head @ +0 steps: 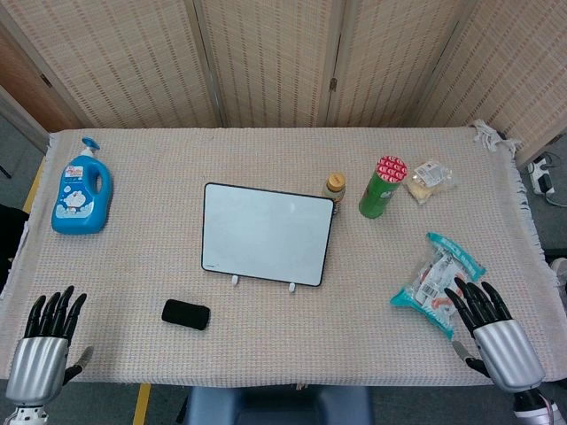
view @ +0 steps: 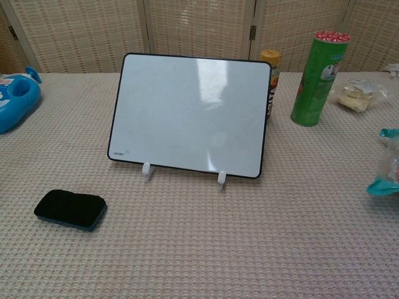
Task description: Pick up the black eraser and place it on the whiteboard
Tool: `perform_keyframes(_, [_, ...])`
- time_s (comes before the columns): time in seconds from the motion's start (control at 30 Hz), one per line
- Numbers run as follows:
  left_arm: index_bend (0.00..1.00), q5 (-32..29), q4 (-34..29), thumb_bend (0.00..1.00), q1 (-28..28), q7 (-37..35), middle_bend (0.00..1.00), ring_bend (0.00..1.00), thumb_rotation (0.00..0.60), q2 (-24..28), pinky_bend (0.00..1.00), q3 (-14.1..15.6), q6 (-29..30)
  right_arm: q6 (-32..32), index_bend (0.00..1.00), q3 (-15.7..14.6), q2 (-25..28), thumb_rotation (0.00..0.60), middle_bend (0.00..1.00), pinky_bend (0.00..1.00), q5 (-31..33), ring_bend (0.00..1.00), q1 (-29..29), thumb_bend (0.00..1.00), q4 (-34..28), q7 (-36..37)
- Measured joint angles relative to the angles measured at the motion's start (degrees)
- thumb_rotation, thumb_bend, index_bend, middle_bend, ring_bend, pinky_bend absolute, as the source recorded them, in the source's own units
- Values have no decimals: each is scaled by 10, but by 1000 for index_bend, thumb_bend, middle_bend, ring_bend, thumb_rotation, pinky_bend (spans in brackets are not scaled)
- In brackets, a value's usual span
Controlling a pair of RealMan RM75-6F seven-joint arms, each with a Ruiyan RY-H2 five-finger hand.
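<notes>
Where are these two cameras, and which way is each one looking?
Head view: high up, looking steeply down on the table; left hand and right hand show at the near edge.
Chest view: low, looking level across the table; no hands visible.
Both show the whiteboard, black eraser and green can.
</notes>
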Motion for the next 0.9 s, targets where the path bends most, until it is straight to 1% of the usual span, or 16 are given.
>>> perform_keyframes(0.13, [0, 6, -3, 256, -1, -8, 7, 0, 600, 5, 0, 0, -7, -3, 0, -1, -1, 600, 0, 0, 1, 75, 0, 306, -1, -2])
perform_keyframes(0.17, [0, 10, -3, 258, -2, -13, 48, 1, 600, 6, 16, 0, -8, -1, 0, -1, -1, 600, 0, 0, 1, 75, -1, 306, -1, -3])
perform_keyframes(0.2, [0, 17, -3, 259, -4, -19, 96, 11, 600, 6, 52, 1, -10, 0, 0, 0, -1, 600, 0, 0, 1, 75, -2, 306, -1, -4])
perform_keyframes(0.23, [0, 24, -2, 260, -7, -23, 208, 59, 600, 6, 152, 2, -12, 1, 0, 0, -2, 600, 0, 0, 2, 75, -3, 307, 0, -4])
perform_keyframes(0.27, [0, 32, -1, 261, -10, -27, 334, 140, 600, 6, 275, 2, -14, 2, 0, 0, -3, 600, 0, 0, 3, 75, -3, 306, -1, -5])
perform_keyframes(0.3, [1, 44, 0, 261, -15, -32, 504, 276, 600, 7, 436, 3, -19, 2, 0, 1, -3, 600, 0, 0, 5, 75, -4, 306, -1, -5])
perform_keyframes(0.33, [8, 52, 0, 262, -19, -35, 690, 438, 600, 8, 595, 5, -25, 1, 0, 1, -3, 600, 0, 0, 8, 76, -4, 306, -1, -5])
perform_keyframes(0.37, [29, 58, -3, 262, -22, -35, 827, 565, 600, 10, 709, 6, -35, -2, 0, 2, -4, 600, 0, 0, 13, 77, -4, 306, -3, -6])
perform_keyframes(0.43, [103, 57, -22, 265, -34, -26, 971, 750, 600, 17, 880, 7, -67, -6, 0, 5, -5, 600, 0, 0, 20, 79, -3, 306, -6, -11])
perform_keyframes(0.47, [141, 51, -34, 266, -40, -17, 997, 812, 600, 19, 939, 6, -84, -10, 0, 6, -6, 600, 0, 0, 21, 79, -2, 307, -7, -14])
perform_keyframes(0.5, [171, 39, -53, 266, -48, -1, 1000, 856, 600, 22, 979, 4, -110, -13, 0, 7, -6, 600, 0, 0, 22, 79, 0, 306, -8, -16])
perform_keyframes(0.53, [183, 27, -67, 264, -55, 14, 1000, 880, 600, 24, 998, 2, -130, -16, 0, 7, -7, 600, 0, 0, 23, 80, 1, 306, -8, -18])
perform_keyframes(0.67, [136, -51, -123, 259, -86, 89, 1000, 890, 600, 27, 1000, -9, -222, -32, 0, 7, -9, 600, 0, 0, 28, 79, 7, 306, -10, -21])
perform_keyframes(0.7, [135, -80, -135, 258, -96, 117, 1000, 890, 600, 24, 1000, -14, -243, -35, 0, 7, -8, 600, 0, 0, 28, 77, 9, 306, -11, -19])
perform_keyframes(0.8, [168, -141, -152, 264, -121, 197, 1000, 891, 600, 6, 1000, -28, -276, -33, 0, 6, -4, 600, 0, 0, 28, 73, 9, 306, -13, -14])
perform_keyframes(0.9, [199, -201, -163, 268, -146, 261, 1000, 892, 600, -12, 1000, -41, -301, -26, 0, 6, -1, 600, 0, 0, 25, 70, 7, 306, -14, -10])
